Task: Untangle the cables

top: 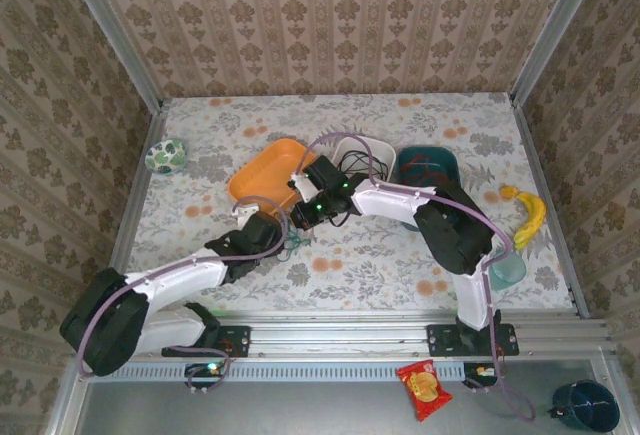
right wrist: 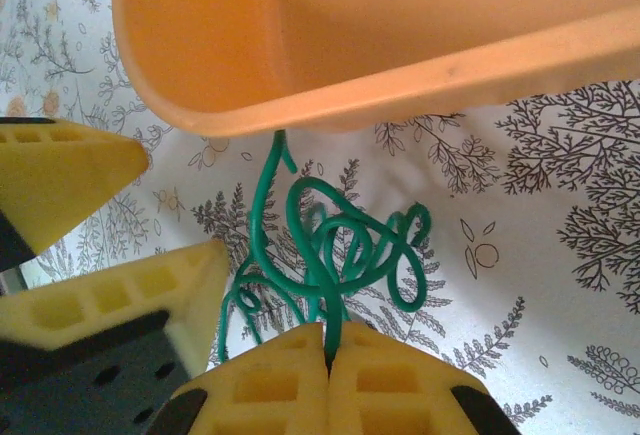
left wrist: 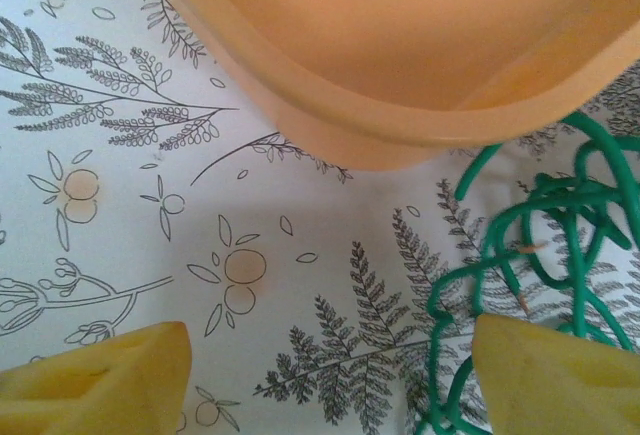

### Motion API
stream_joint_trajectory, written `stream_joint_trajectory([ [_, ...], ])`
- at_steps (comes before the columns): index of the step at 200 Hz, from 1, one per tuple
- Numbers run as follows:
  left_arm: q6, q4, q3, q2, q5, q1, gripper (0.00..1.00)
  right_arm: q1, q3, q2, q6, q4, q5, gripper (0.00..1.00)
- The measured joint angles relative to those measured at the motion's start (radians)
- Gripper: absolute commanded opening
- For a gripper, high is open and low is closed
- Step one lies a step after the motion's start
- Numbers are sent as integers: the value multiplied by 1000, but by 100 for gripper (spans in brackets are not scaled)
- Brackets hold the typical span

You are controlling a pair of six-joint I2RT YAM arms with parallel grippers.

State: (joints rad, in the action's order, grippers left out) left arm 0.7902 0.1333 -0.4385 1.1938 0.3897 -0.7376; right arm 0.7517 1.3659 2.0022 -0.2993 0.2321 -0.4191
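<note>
The ribbed yellow fingers [right wrist: 400, 385] of the right gripper [right wrist: 328, 340] are pressed together on a thin, curly green cable [right wrist: 340, 245]. The left gripper [left wrist: 332, 355] is held wide apart, with the coil just beside one finger. A smooth orange tray [right wrist: 400, 35] is set just behind, on a fern-printed tablecloth [left wrist: 150, 205]. Damask wallpaper [top: 330, 15] is seen around.

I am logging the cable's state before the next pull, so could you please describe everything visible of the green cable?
The green cable is a thin, glossy, plastic-looking wire, bunched into loose overlapping loops that lie on the patterned tablecloth just beside the orange tray. One strand reaches toward the tray's rim; contact there is unclear. The right gripper is shut on one strand. The open left gripper sits beside it, loops passing close to one finger.
</note>
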Motion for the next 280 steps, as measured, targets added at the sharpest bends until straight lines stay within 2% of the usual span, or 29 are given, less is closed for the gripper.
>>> stream_joint_trajectory([
  [45,-19,-82,-2,126,-14,6,43,-19,-137,-121,-3,-16,-62,0],
  [72,-24,-84,-18,171,30,8,26,-43,-202,-223,-22,-41,-121,0],
  [99,-22,-103,-29,199,53,6,21,-71,-238,-296,-41,-72,-150,0],
  [111,-23,-108,-29,200,55,5,26,-86,-250,-318,-48,-74,-151,0],
  [140,-45,-143,-8,160,3,-14,50,-127,-262,-343,-72,-79,-151,0],
  [156,-76,-169,32,78,-55,-38,61,-146,-262,-343,-87,-80,-150,0],
  [176,-108,-196,83,-54,-127,-47,66,-164,-262,-343,-111,-80,-145,0],
  [208,-167,-248,150,-212,-253,-58,84,-172,-262,-343,-173,-90,-138,0],
  [238,-220,-289,158,-238,-349,-80,89,-172,-262,-343,-233,-119,-140,0],
  [280,-264,-347,131,-161,-391,-100,89,-172,-243,-343,-292,-125,-161,0],
])
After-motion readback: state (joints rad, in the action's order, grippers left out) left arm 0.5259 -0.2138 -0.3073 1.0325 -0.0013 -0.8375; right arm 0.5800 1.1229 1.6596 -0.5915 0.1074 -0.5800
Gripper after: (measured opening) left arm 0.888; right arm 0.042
